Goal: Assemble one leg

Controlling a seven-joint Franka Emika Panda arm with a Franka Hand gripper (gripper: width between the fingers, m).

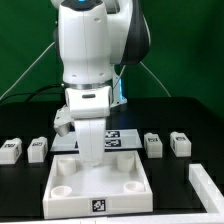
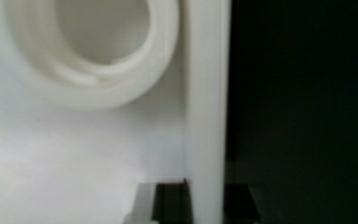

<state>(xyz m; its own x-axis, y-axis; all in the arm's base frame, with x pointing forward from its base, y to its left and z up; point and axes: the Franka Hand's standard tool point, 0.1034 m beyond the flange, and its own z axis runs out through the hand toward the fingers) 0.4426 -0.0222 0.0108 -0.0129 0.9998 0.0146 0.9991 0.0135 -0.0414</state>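
Claw (image 1: 92, 160) low at panel (image 1: 100, 186) rim, grip unclear; legs (image 1: 153, 144) lie flat, long axes running toward camera.

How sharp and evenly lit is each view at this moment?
Exterior view: reasonably sharp, but the white arm and square panel glare, losing surface detail. Wrist view: too close, so the panel's socket ring is soft and blurred, beside featureless black.

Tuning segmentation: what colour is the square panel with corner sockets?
The panel is white, with a black-and-white marker tag on its edge; clearest in exterior view.
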